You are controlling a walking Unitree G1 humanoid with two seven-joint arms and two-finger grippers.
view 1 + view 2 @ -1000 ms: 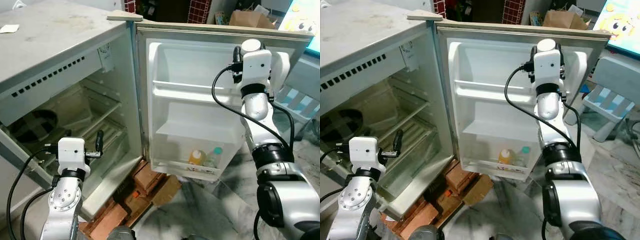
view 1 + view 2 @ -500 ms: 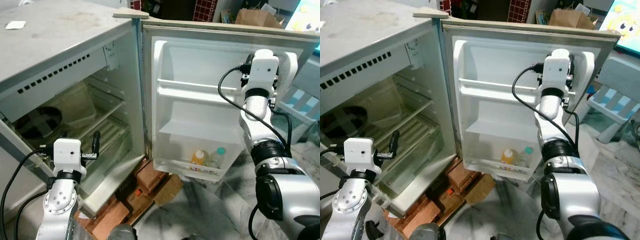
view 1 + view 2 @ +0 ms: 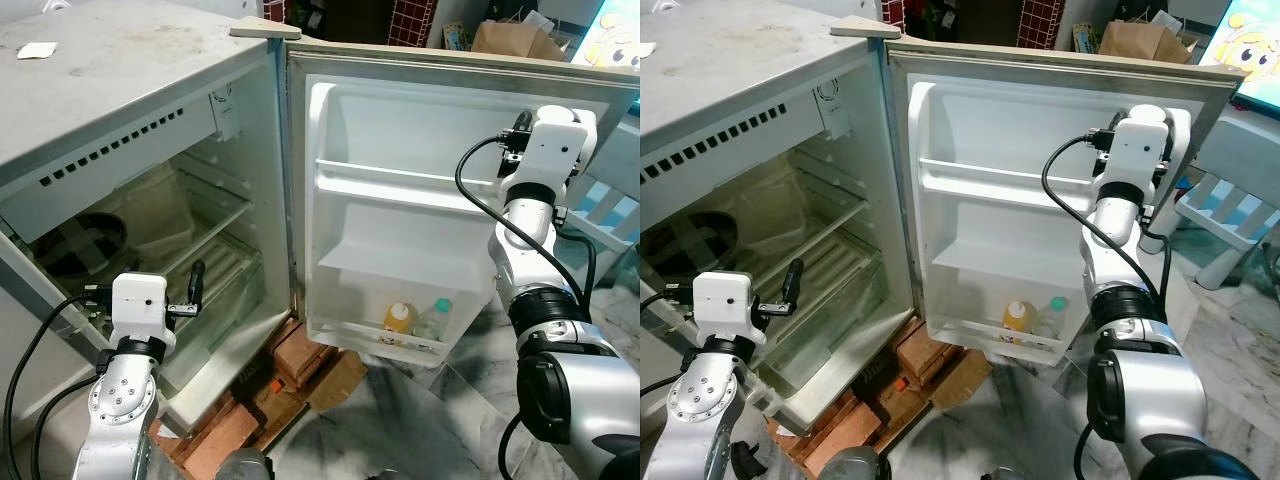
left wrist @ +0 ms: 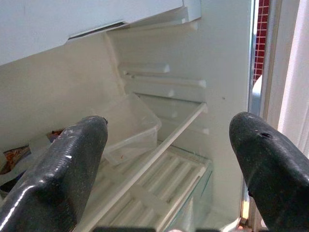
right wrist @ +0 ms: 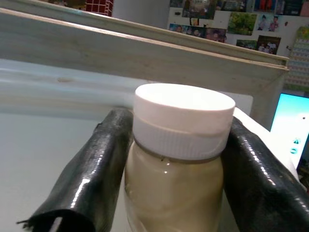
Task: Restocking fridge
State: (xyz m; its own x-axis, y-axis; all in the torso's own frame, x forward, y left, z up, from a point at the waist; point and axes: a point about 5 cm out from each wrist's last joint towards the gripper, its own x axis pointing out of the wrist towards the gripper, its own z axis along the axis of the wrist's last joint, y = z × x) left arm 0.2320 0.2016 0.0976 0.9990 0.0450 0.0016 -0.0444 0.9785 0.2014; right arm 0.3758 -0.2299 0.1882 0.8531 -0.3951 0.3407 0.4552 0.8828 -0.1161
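The fridge stands open, its door (image 3: 400, 230) swung out to the right. On the door's bottom shelf stand an orange bottle (image 3: 398, 317) with a whitish cap and a teal-capped bottle (image 3: 432, 318). My right arm (image 3: 540, 170) is raised in front of the door's upper right part. In the wrist view my right gripper (image 5: 177, 123) is shut on a white-capped bottle (image 5: 183, 104) of cream-coloured liquid. My left gripper (image 3: 192, 290) is open, low in front of the fridge's lower shelves, with nothing between its fingers (image 4: 72, 164).
A clear plastic tub (image 4: 130, 128) sits on a white shelf inside the fridge. Bricks (image 3: 290, 355) and cardboard lie under the fridge front. A blue and white chair (image 3: 610, 200) stands right of the door. A brown paper bag (image 3: 510, 38) is behind.
My right arm, holding the bottle, has moved right across the door toward its outer edge. The camera has shifted slightly. The left gripper has stayed in place.
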